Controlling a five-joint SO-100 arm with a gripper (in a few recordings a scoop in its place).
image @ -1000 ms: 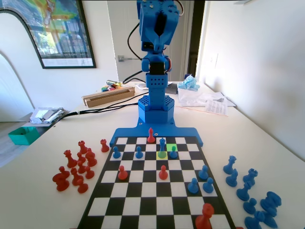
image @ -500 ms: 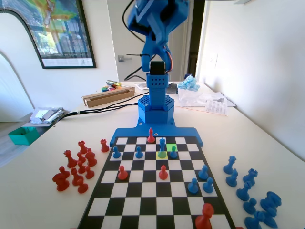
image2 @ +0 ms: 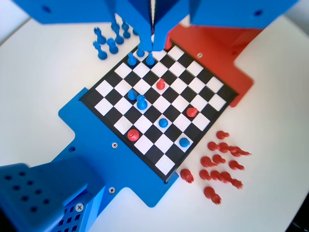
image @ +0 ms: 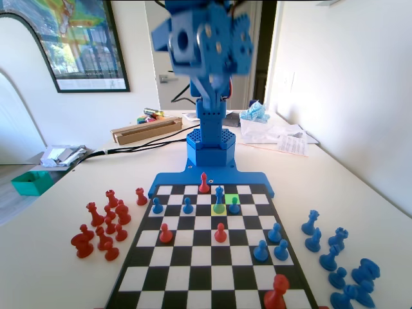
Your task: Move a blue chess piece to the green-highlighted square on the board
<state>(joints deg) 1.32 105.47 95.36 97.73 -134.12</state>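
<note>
Pincer (image: 205, 45) high over board (image: 193, 273), blurred; piece (image: 219, 195) far below, on yellow square (image: 219, 208) beside green square (image: 232, 199). Wrist view: pincer (image2: 153, 46) jaws together, empty; piece (image2: 141, 102) below on board (image2: 212, 89).

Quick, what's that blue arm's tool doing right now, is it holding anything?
Tool: shut, jaws together with nothing between them, high above the board.

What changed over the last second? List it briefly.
The blue arm turned its tool and lowered it a little in the fixed view and is blurred by motion. Nothing was gripped or released. The blue chess piece, the green-highlighted square and all other pieces stayed put.
</note>
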